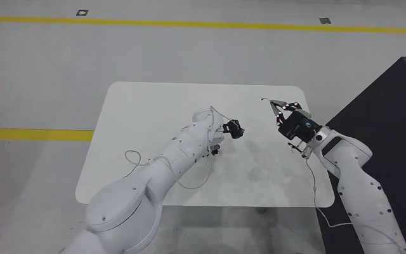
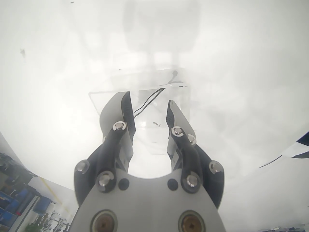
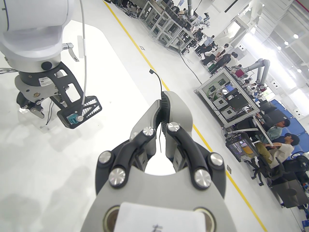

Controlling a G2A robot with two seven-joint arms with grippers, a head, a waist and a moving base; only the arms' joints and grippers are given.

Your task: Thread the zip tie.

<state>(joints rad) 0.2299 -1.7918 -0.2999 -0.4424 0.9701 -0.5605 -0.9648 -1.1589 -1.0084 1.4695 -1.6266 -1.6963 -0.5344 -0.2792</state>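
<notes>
A thin black zip tie [image 3: 159, 83] sticks out past my right gripper [image 3: 164, 96], which is shut on its strap. Its small square head [image 3: 151, 71] is at the free end, and the tail hangs down between the fingers. From above, this gripper [image 1: 277, 109] hovers over the white table's [image 1: 158, 114] far right part, the zip tie's head [image 1: 264, 100] pointing left. My left gripper [image 2: 147, 98] is open, well above the table near its middle [image 1: 236, 129]. Two thin black strands [image 2: 144, 106] run beside one of its pads; whether they touch it is unclear.
A dark surface [image 1: 380, 101] borders the table on the right. Cables trail along both arms. Yellow lines [image 1: 190, 24] cross the floor beyond the table, with workstations and people far behind. Bare tabletop lies to the left and front.
</notes>
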